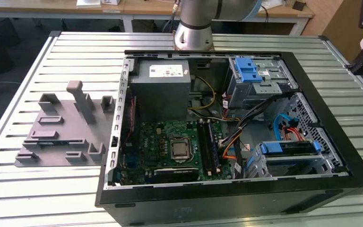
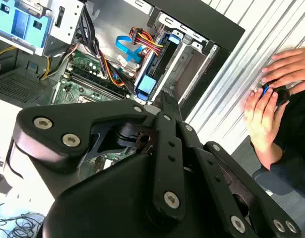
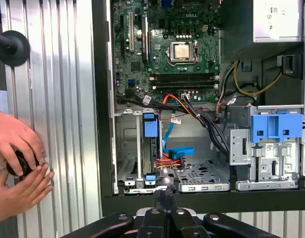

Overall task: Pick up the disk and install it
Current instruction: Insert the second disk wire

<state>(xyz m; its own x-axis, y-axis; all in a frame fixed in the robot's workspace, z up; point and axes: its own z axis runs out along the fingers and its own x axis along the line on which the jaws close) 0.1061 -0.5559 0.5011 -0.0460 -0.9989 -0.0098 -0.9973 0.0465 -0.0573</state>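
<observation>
The disk [image 1: 287, 148] sits in the lower drive bay of the open computer case [image 1: 232, 198], at the exterior view's right, with its blue carrier bracket facing up. Both wrist views show it edge-on in its slot, as the disk [image 3: 150, 126] and the disk [image 2: 146, 85], with coloured cables plugged in beside it. My gripper [image 3: 165, 194] hangs outside the case wall nearest the bay, apart from the disk. Its fingers are shut together with nothing between them. The gripper [image 2: 161, 96] shows the same, and the gripper [image 1: 360, 66] hangs dark at the exterior view's right edge.
A person's hands [image 3: 18, 163] rest on the slatted table [image 1: 17, 94] next to the case, holding a small black object. A grey box [image 1: 162, 87] and a silver cage with a blue latch [image 1: 254, 73] fill the case's far side. A grey fixture [image 1: 64, 127] lies at the exterior view's left.
</observation>
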